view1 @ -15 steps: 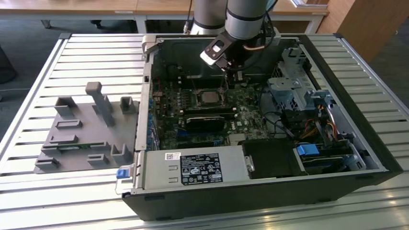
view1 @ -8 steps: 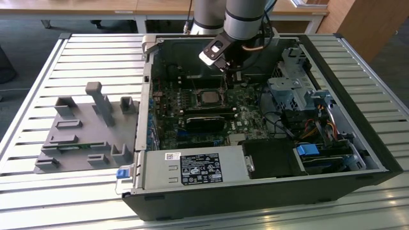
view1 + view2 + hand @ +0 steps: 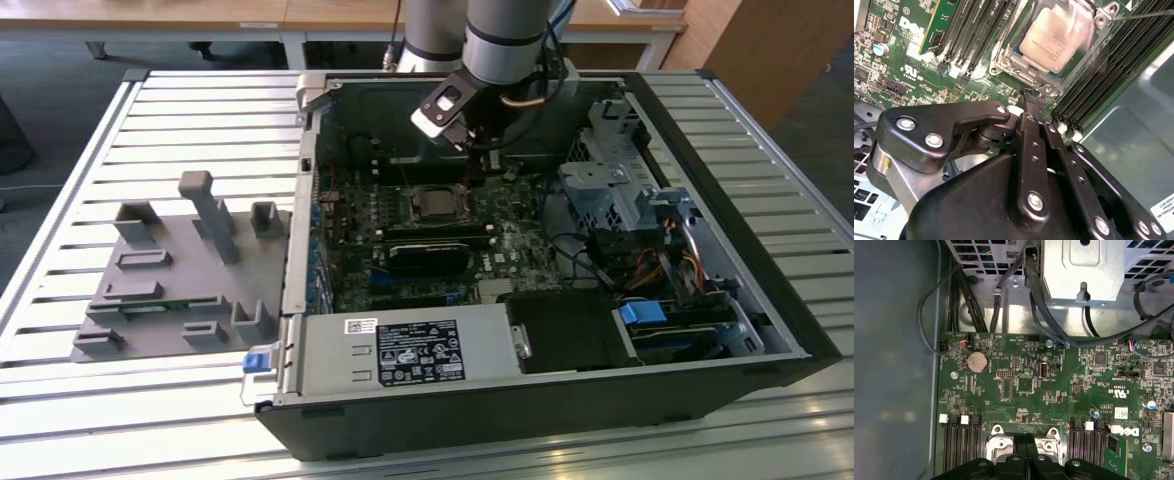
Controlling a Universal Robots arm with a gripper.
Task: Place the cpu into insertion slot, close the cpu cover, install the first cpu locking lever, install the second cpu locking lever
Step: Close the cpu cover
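- Slatted metal surface (image 3: pixel 80 150) carries everything; wooden desks stand behind it.
- Open PC case (image 3: pixel 787 330) lies on its side mid-surface, inside facing up. A labelled PSU box (image 3: pixel 400 355) sits along its near edge.
- Grey moulded fixture (image 3: pixel 147 300) w/ upright posts lies on the exterior view's left, just beside the case.
- Robot arm (image 3: pixel 507 30) comes down from the far side into the case.
- Green mobo (image 3: pixel 347 230) fills the case floor, w/ a long black block (image 3: pixel 427 258) near its middle. Cables and a coin cell (image 3: pixel 977 361) show in the first wrist view.
- Black memory slots (image 3: pixel 1104 75) run along both sides of the socket.
- Hand (image 3: pixel 1030 97) is black, its fingers (image 3: pixel 1026 130) pressed together. The tip is at the socket's corner; it grips nothing, can't tell if it touches anything. It is also seen at (image 3: pixel 483 162) and (image 3: pixel 1024 439).
- Insertion slot (image 3: pixel 1041 70) is set in the mobo, directly ahead of the hand's tip.
- cpu cover (image 3: pixel 1013 42), a silvery frame, lies down flat around the chip's edges.
- cpu (image 3: pixel 1054 37), pale metal top up, sits inside the insertion slot, apart from the hand.
- Lever wire (image 3: pixel 1144 14), thin metal, runs out from the cover's far corner.
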